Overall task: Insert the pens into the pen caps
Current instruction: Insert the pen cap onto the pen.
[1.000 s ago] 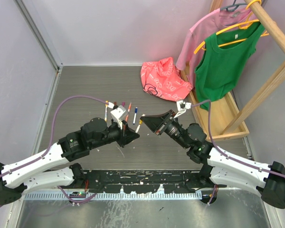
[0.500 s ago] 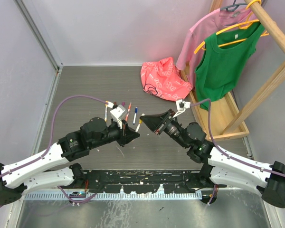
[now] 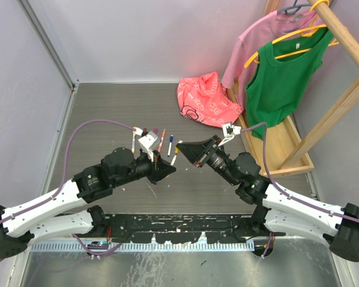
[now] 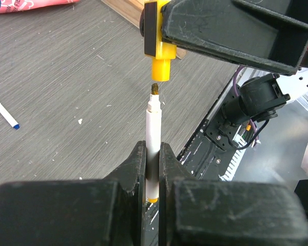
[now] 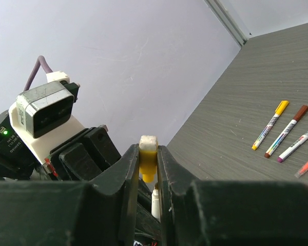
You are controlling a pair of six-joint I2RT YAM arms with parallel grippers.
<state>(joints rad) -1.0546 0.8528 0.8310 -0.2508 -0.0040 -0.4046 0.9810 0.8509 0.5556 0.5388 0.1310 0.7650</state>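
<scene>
The lower barrel of a thin white marker pen (image 4: 153,120) is hidden between the fingers of the left end effector (image 4: 153,147), and a blue-tipped white pen (image 4: 2,110) runs off the left edge.

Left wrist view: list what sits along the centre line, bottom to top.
left gripper → white pen clamped in it → yellow cap above the pen's tip → right gripper holding that cap

Built as two jointed arms (image 3: 299,210): long white plastic shells (image 3: 48,207) near the bases, round black motor housings (image 3: 118,165) further out. Fitted with thin purple cables (image 3: 99,121) running to small white-and-grey camera boxes (image 5: 43,110), with one black motor housing showing a green light (image 5: 4,133). Ending in the black left gripper (image 4: 152,148) and the black right gripper (image 5: 148,151), both with wedge-shaped, scratched fingers (image 4: 129,167).
</scene>
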